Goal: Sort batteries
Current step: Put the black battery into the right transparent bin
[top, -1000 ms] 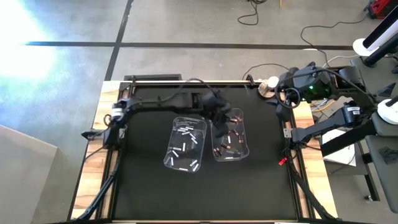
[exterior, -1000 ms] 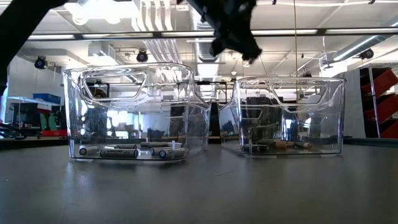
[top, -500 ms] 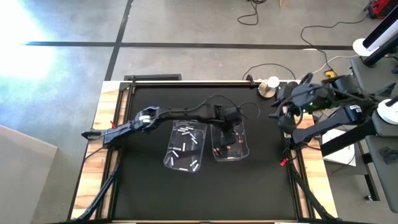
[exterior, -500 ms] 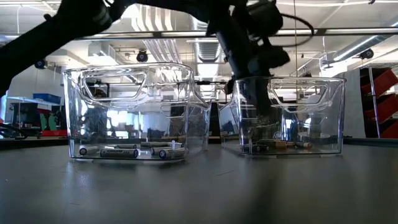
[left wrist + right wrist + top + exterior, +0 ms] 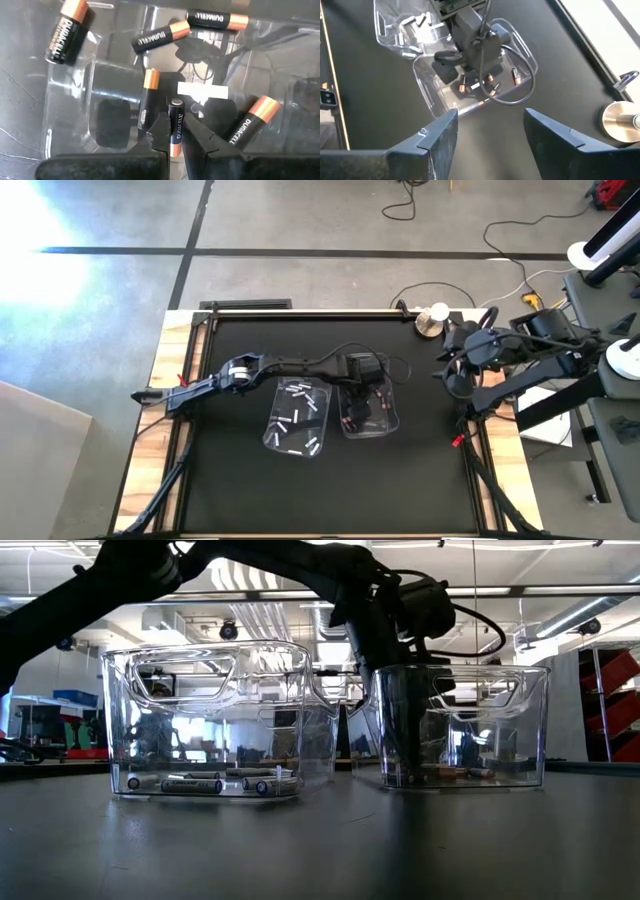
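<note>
Table (image 5: pixel 240 480): black work surface. Two clear bins stand side by side near its middle, set apart so each takes one battery type.

Left arm (image 5: pixel 290 364): reaches across the table, over the left bin (image 5: pixel 297 412), and down into the right bin (image 5: pixel 372 402). In the low view the arm descends inside that bin's near wall, almost to the floor of it. Judgement: this is the placing stage, with the arm lowered so the battery is set down, not dropped.

Right arm (image 5: pixel 520 352): parked at the table's right edge, well apart from both bins. Right gripper (image 5: pixel 490 137): fingers spread wide, nothing between them; it faces the bins from a distance and waits.

Left bin: holds the white/silver batteries (image 5: pixel 300 405), scattered flat on its floor. The low view shows several lying along its near wall.

Right bin: holds the dark, copper-ended batteries (image 5: pixel 160 36), lying loose at mixed angles.

Left gripper (image 5: pixel 172 137): fingers closed narrowly on one dark battery (image 5: pixel 175 122), pinched at its lower part, copper end between the fingertips and dark end pointing away. The grip is at one end, so the rest stands clear for laying down. It hangs just above the bin floor, between two lying batteries.

Judgement: sorting is far along; no loose batteries show on the table outside the bins.
</note>
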Controlling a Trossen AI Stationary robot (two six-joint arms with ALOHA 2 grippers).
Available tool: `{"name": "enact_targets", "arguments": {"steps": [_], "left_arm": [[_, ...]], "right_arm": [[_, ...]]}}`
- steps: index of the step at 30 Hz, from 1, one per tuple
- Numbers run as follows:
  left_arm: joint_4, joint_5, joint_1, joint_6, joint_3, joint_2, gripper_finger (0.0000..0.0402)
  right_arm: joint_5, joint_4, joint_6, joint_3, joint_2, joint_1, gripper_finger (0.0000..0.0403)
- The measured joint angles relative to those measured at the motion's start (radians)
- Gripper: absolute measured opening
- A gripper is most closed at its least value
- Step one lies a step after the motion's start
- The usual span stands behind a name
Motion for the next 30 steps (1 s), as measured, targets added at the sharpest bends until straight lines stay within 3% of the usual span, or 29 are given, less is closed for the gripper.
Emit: {"name": "enact_targets", "arguments": {"steps": [7, 16, 19, 21, 24, 30], "left_arm": [[0.009, 0.026, -0.001, 0.002, -0.019, -0.002, 0.0018], [0.023, 0.011, -0.004, 0.011, 0.031, -0.002, 0.0099], [-0.036, 0.008, -0.003, -0.049, 0.123, -0.002, 0.0121], [-0.013, -0.002, -0.004, -0.079, 0.101, -0.056, 0.0131], [-0.052, -0.094, -0.006, -0.120, 0.077, -0.165, 0.0138], [-0.208, -0.393, 0.017, -0.128, 0.008, -0.343, 0.0139]], "right_arm": [[0.016, 0.003, -0.005, 0.004, -0.007, 0.000, 0.0219], [0.017, 0.003, -0.005, 0.004, -0.010, 0.000, 0.0225], [0.017, 0.003, 0.004, 0.004, -0.010, 0.000, 0.0224], [0.017, 0.004, 0.010, 0.004, -0.010, 0.000, 0.0227], [0.018, 0.014, 0.016, 0.004, -0.010, 0.000, 0.0232], [0.020, 0.048, 0.019, 0.004, -0.006, 0.000, 0.0242]]}}
